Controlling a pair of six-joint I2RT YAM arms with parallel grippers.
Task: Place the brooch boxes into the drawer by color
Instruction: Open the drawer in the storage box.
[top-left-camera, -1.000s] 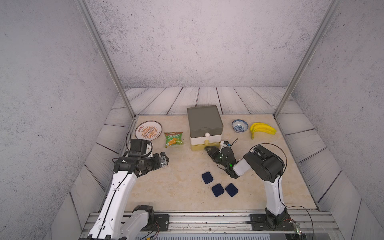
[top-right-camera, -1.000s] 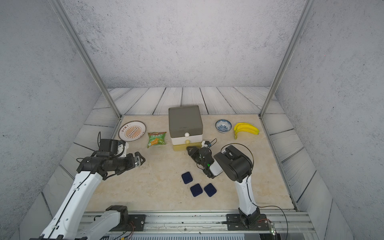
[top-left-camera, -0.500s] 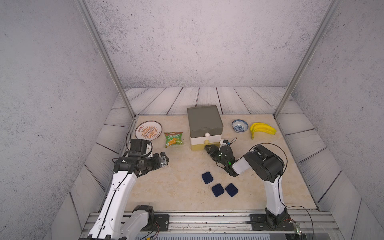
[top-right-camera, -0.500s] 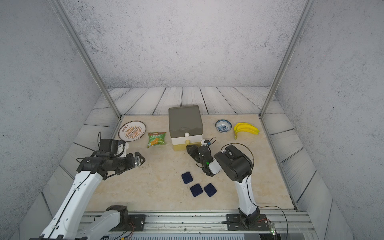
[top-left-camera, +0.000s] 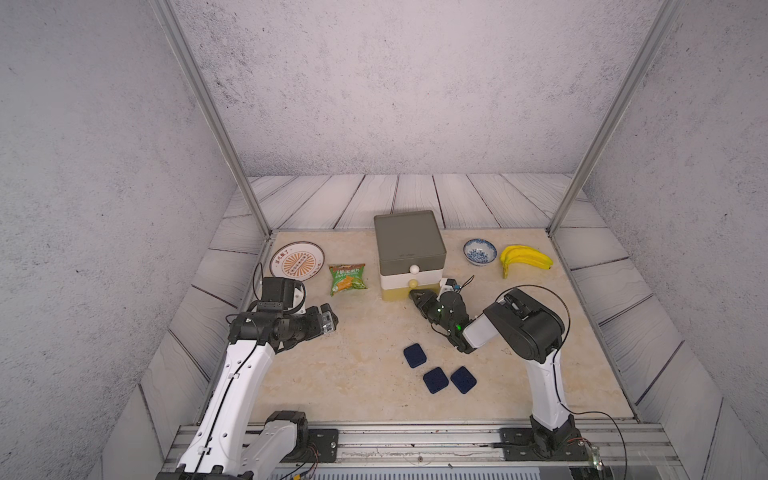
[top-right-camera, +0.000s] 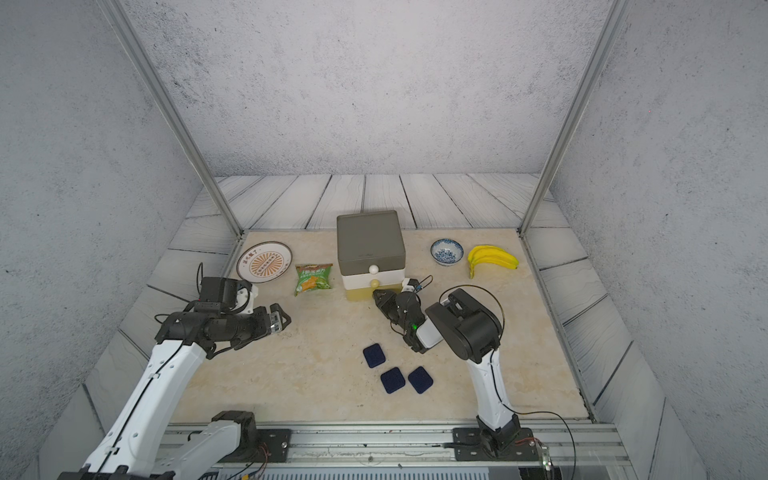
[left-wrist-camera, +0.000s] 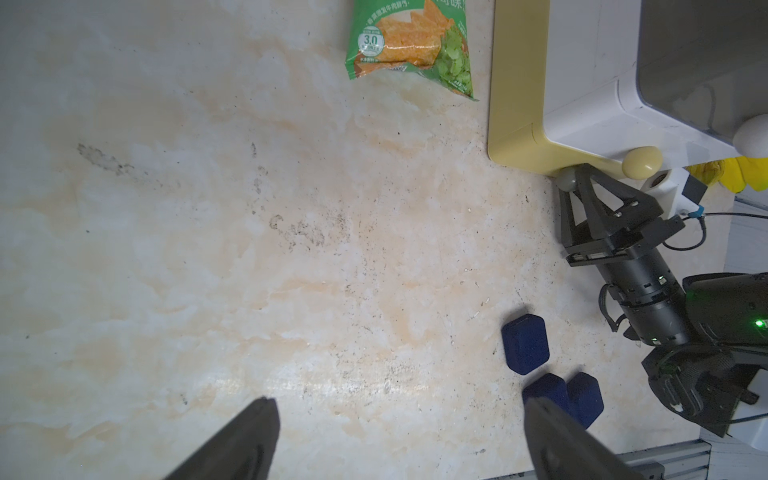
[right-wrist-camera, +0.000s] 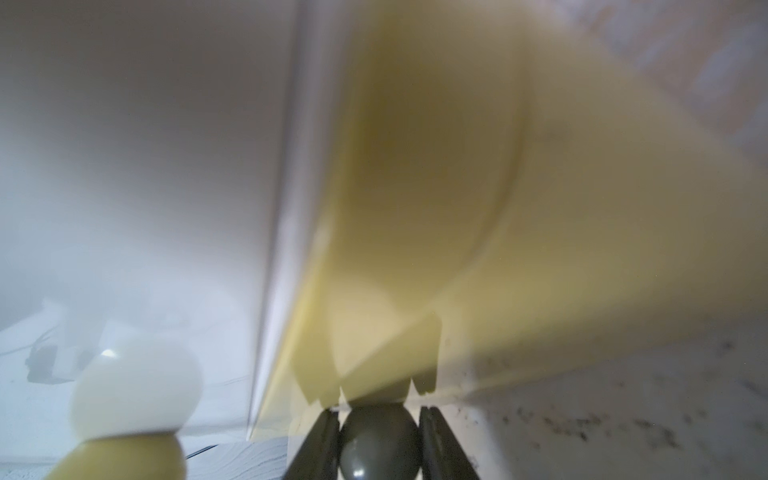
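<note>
The right pincer (top-left-camera: 414, 296) pinches the single grey knob (right-wrist-camera: 376, 440) of the yellow bottom drawer (top-left-camera: 394, 294), one of three in the chest (top-left-camera: 409, 239) straight ahead of it. Three navy brooch boxes (top-left-camera: 414, 355) lie behind its fingertips, beside its wrist, untouched. The left pincer (left-wrist-camera: 397, 405) hangs spread and empty, well apart.

Table middle (top-left-camera: 365, 332): bare marble, an open lane from 9 o'clock across to the centre.
Left gripper (left-wrist-camera: 397, 403): at 9 o'clock, fingers wide apart over bare marble.
Chest of drawers (top-left-camera: 409, 245): blocks 12 o'clock.
Chest front: taken by the right gripper (top-left-camera: 416, 296), fingers clasping the grey knob (left-wrist-camera: 566, 181).
Snack packet (top-left-camera: 347, 279): 11 o'clock, narrow gap to the chest.
Navy boxes (top-left-camera: 414, 355): three clustered at 5 o'clock, the nearer two just beside each other.
Right arm (top-left-camera: 519, 332): bars 3 o'clock.
</note>
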